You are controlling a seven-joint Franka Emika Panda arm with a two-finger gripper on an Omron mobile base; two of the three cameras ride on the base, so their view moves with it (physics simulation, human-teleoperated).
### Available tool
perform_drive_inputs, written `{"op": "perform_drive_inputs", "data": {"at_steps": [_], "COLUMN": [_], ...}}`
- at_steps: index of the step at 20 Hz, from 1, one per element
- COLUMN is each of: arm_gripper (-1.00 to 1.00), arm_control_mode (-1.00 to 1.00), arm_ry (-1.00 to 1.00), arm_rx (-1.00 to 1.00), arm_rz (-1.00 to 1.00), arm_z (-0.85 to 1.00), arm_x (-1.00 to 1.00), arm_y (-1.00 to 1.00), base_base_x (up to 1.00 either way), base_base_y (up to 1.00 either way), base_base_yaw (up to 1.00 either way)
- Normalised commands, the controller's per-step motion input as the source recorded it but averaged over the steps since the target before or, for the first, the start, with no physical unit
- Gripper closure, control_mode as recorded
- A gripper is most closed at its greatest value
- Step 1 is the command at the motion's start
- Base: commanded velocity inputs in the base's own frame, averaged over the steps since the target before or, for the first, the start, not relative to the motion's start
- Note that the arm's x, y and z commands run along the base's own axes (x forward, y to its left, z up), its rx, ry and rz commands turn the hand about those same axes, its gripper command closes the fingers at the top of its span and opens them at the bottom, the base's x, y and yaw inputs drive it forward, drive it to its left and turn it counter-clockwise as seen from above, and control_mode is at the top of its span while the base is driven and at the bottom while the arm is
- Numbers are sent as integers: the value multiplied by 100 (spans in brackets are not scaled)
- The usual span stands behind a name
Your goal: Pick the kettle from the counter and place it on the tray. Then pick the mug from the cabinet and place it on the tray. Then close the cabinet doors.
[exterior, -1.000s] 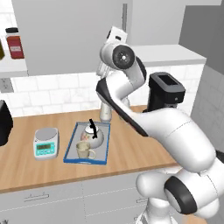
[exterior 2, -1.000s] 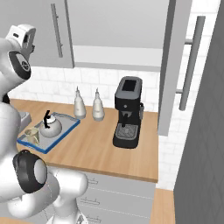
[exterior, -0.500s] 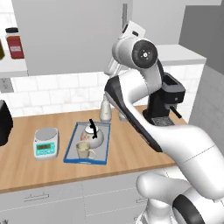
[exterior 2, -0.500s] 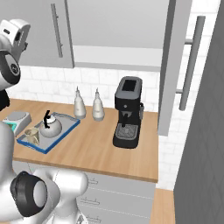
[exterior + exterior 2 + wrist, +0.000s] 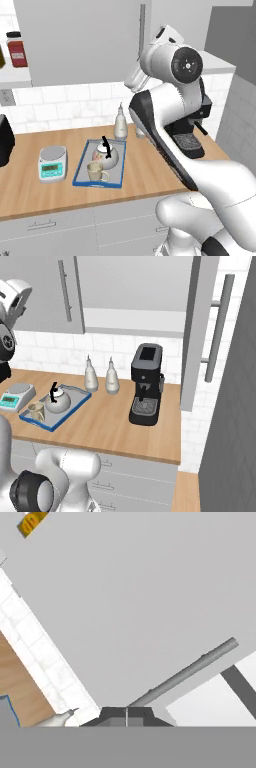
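Cabinet door [image 5: 80, 42] still open.

Wood counter [image 5: 150, 167], matt grey cabinet doors [image 5: 140, 597] w/ metal bar handle [image 5: 185, 674], glossy kettle [image 5: 106, 156].

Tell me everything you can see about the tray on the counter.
The tray is flat and rectangular, with a grey base and a raised blue rim. It lies flat on the light-brown wooden counter, between the small scale and the two white bottles. Inside it stand the round white kettle with its black handle, and in front of it the cream mug. The right base view shows the same arrangement.
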Motion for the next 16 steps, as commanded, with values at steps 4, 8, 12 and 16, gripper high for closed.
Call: {"op": "perform_drive_inputs", "data": {"at_steps": [4, 8, 12, 16], "arm_gripper": [100, 100, 100, 100], "arm_control_mode": [-100, -100, -100, -100], "arm_ry": [0, 0, 0, 0], "arm_rx": [20, 15, 7, 6], "arm_rz": [0, -6, -5, -5], "arm_z": [0, -3, 0, -5], "arm_x": [-16, -18, -14, 0], "arm_y": [-41, -57, -61, -35], "base_base_x": [0, 0, 0, 0], "base_base_y": [0, 0, 0, 0], "base_base_yaw": [0, 0, 0, 0]}}
